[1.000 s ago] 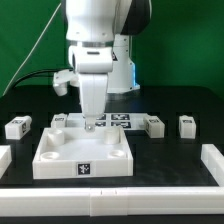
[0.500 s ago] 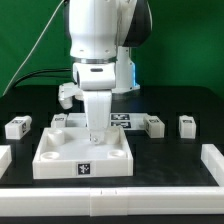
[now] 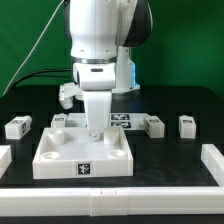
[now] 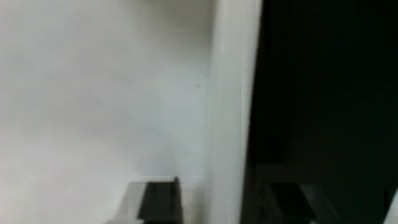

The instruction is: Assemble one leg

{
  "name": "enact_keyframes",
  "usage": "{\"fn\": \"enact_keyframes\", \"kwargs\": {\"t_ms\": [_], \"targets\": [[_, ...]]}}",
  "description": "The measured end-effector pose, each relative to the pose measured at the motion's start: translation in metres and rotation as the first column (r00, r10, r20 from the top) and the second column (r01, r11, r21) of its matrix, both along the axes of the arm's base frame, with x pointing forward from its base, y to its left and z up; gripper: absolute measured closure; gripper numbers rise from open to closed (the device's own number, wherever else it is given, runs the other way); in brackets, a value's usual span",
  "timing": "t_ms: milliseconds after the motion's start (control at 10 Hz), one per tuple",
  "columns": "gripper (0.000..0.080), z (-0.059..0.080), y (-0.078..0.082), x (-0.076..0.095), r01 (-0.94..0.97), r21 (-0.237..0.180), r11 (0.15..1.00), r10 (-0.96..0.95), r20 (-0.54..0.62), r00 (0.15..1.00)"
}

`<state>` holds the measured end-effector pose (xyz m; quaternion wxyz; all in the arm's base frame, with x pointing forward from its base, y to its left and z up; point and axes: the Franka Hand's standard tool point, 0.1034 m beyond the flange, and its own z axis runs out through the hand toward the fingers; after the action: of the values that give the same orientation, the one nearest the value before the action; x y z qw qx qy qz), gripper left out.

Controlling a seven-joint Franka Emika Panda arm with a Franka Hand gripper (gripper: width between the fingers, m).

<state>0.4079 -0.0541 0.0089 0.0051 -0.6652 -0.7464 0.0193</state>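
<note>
The large white tray-like part [image 3: 60,158] lies at the table's middle. My gripper [image 3: 97,131] points straight down at the tray's back rim. In the wrist view the gripper [image 4: 222,200] straddles that rim [image 4: 237,100]; one finger [image 4: 160,202] is over the white inside and stands off the rim, the other is on the dark outer side. The jaws stand apart and hold nothing. Loose legs lie at the exterior view's left [image 3: 17,127], by the tray's back left corner [image 3: 59,120], and at the right [image 3: 153,124] [image 3: 187,124].
The marker board [image 3: 122,119] lies behind the tray. A long white bar [image 3: 110,192] runs along the table's front, with white bars at the right [image 3: 213,158] and left [image 3: 3,155] edges. A green backdrop stands behind.
From one second ago the arm lowered toward the tray; over the last half second nothing has moved.
</note>
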Motion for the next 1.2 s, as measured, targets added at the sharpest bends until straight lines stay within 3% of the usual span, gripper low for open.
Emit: {"fn": "enact_keyframes", "kwargs": {"t_ms": [200,800,1200], "targets": [[0.0741,0.0,0.0,0.0,0.001,0.0,1.0,-0.001,0.001,1.0],[0.0741,0.0,0.001,0.001,0.005,0.0,1.0,-0.005,0.002,1.0],[0.074,0.001,0.063,0.054,0.094,0.022,0.995,-0.095,0.056,0.994]]}}
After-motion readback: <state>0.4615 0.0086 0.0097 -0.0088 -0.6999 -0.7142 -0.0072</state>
